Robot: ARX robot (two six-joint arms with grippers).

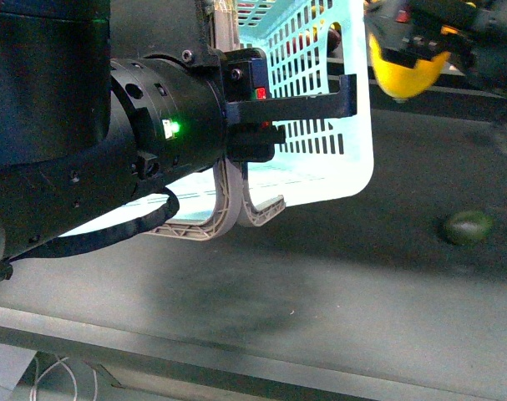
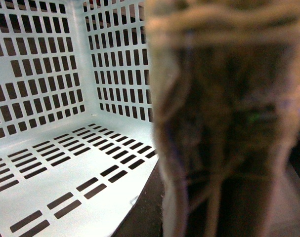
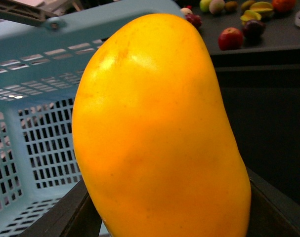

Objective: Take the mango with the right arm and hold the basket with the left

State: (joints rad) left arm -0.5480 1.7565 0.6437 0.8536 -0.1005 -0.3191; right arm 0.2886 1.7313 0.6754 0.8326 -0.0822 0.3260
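Note:
The light-blue slotted basket (image 1: 320, 117) is tilted up off the dark table, its two grey-brown hoop handles (image 1: 228, 217) hanging below. My left gripper (image 1: 257, 125), on the bulky black arm with a green light, is shut on the basket at its handles. In the left wrist view the basket's inside (image 2: 65, 148) shows, and a blurred handle (image 2: 224, 123) fills the right side. My right gripper (image 1: 412, 42) is shut on the yellow mango (image 1: 406, 73), held in the air beside the basket's upper right rim. The mango (image 3: 159, 133) fills the right wrist view, with the basket (image 3: 36, 123) behind it.
A dark green oval fruit (image 1: 467, 226) lies on the table at the right. Several other fruits (image 3: 238, 29) lie on a dark surface far behind the mango. The table's front edge (image 1: 236, 351) runs along the bottom, with white cable below it.

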